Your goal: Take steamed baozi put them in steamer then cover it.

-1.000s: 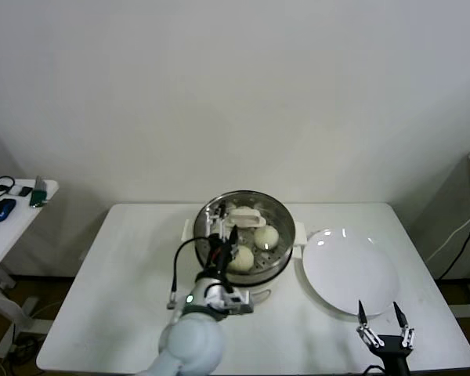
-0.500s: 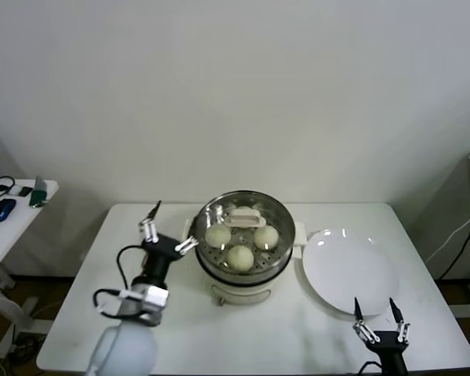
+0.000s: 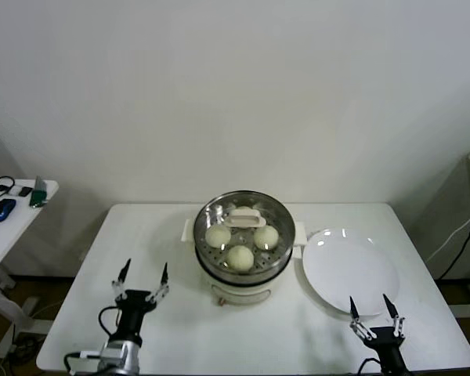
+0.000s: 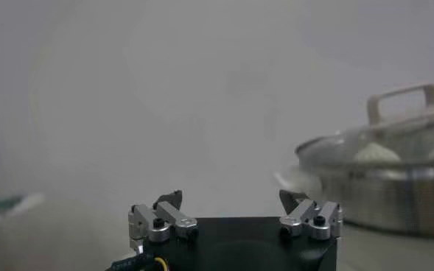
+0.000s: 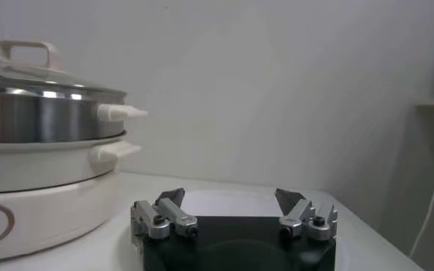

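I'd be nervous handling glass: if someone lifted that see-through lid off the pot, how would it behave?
The cover looks like rigid glass with a metal rim, so probably heavy for its size and breakable if dropped. Its raised white handle likely gives the only sure hold; the smooth dome looks slippery. Lying flat on the steamer, it seems unlikely to tip.

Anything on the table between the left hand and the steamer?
Nothing: in the head view, only bare table separates the left hand from the steamer.

I stand in a bare test room, not a kitchen: blank white wall [image 3: 235, 94], a plain white table [image 3: 141, 235], a side table [image 3: 16, 211] far left holding loose gadgets, cables trailing right.
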Controlling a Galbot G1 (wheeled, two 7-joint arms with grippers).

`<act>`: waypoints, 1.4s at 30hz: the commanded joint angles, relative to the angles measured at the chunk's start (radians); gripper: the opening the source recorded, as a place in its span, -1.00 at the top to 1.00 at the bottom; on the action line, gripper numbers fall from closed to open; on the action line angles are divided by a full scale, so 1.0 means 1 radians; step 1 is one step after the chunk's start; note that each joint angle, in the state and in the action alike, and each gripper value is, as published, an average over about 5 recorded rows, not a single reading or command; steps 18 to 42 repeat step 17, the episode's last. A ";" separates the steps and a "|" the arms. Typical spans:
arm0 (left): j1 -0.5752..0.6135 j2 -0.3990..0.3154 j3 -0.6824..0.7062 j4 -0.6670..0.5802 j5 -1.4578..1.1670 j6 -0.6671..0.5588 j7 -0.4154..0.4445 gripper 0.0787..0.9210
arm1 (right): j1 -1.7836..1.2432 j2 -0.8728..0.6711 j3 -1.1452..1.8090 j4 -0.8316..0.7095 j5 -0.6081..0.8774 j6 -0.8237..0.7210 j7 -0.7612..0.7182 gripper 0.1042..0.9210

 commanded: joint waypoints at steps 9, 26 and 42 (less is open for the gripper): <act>0.097 -0.032 0.007 0.137 -0.073 -0.179 -0.023 -0.77 | 0.007 -0.025 -0.002 0.000 0.014 -0.003 -0.021 -0.76; 0.091 -0.033 0.018 0.124 -0.071 -0.172 -0.028 -0.77 | 0.003 -0.027 -0.003 0.000 0.013 0.004 -0.023 -0.76; 0.091 -0.033 0.018 0.124 -0.071 -0.172 -0.028 -0.77 | 0.003 -0.027 -0.003 0.000 0.013 0.004 -0.023 -0.76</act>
